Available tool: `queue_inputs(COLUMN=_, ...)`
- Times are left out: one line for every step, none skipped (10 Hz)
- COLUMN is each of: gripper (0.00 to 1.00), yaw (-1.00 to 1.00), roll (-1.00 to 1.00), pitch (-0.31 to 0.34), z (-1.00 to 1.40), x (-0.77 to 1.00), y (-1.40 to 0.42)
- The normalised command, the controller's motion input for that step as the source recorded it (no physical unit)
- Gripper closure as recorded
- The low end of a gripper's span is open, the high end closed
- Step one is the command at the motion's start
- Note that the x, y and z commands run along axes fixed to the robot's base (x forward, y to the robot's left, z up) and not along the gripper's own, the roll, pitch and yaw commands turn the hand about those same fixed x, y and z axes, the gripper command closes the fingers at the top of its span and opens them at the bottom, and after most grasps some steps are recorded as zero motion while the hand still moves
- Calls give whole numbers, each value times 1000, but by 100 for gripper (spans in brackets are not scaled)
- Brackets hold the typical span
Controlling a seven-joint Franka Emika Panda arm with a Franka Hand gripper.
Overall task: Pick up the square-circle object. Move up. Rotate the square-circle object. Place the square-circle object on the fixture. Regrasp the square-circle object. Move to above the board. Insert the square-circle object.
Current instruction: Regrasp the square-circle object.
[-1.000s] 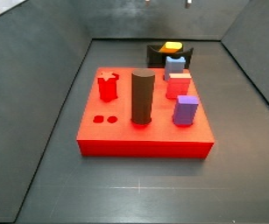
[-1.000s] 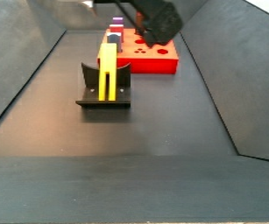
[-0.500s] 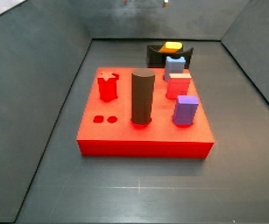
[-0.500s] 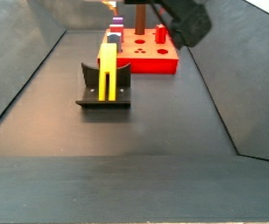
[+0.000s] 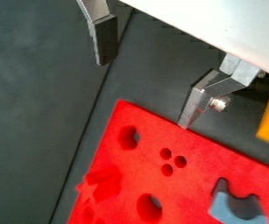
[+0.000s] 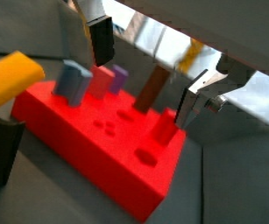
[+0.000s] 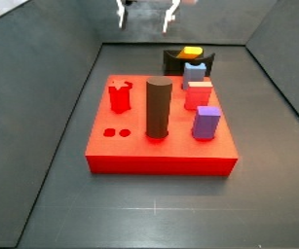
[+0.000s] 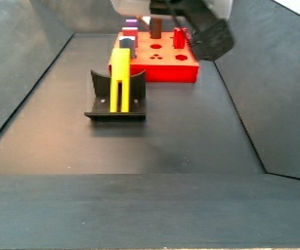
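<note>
We are seeing claw [image 7: 149, 17] hanging wide open, empty, touching nothing, above far edge of board [image 7: 161, 156]. Square-circle object [image 8: 118, 78] sitting upright in fixture [image 8: 114, 109], near side of board.

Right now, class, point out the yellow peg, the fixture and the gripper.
Yellow peg [image 8: 118, 80]: side view, on its upright front face.
Fixture [image 8: 115, 115]: side view, on its base plate below the peg.
Gripper [image 5: 146, 80]: wrist view, midway between its open fingertips, above the floor beside the board's edge.
</note>
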Motion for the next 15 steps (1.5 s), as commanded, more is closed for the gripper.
queue_inputs(gripper=0, yaw=-1000, roll=840, pitch=-142, z=-611, x=-7, y=-138)
queue_inputs(gripper=0, yaw=-1000, roll=828, pitch=-175, z=-369, x=5, y=-81)
queue_inputs(gripper=0, yaw=-1000, roll=822, pitch=-200, z=-183, x=5, y=-55)
queue_inputs(gripper=0, yaw=-1000, roll=815, pitch=-224, z=-49, x=-6, y=-29)
queue_inputs(gripper=0, yaw=-1000, roll=812, pitch=-249, z=-31, x=-17, y=-24)
queue_inputs(gripper=0, yaw=-1000, roll=808, pitch=-273, z=-25, x=-29, y=-27)
queue_inputs(gripper=0, yaw=-1000, roll=803, pitch=-304, z=2, x=-43, y=-20)
queue_inputs(gripper=0, yaw=-1000, roll=799, pitch=-324, z=10, x=-50, y=-20)
queue_inputs(gripper=0, yaw=-1000, roll=795, pitch=-340, z=0, x=-48, y=-16)
queue_inputs(gripper=0, yaw=-1000, roll=789, pitch=-350, z=-1, x=-40, y=-14)
queue_inputs(gripper=0, yaw=-1000, roll=782, pitch=-355, z=-2, x=-37, y=-5)
queue_inputs(gripper=0, yaw=-1000, roll=775, pitch=-355, z=-4, x=-35, y=-11)
queue_inputs(gripper=0, yaw=-1000, roll=772, pitch=-348, z=-2, x=-38, y=-12)
queue_inputs(gripper=0, yaw=-1000, roll=763, pitch=-326, z=-2, x=-44, y=-7)
queue_inputs(gripper=0, yaw=-1000, roll=758, pitch=-307, z=-6, x=-44, y=-4)
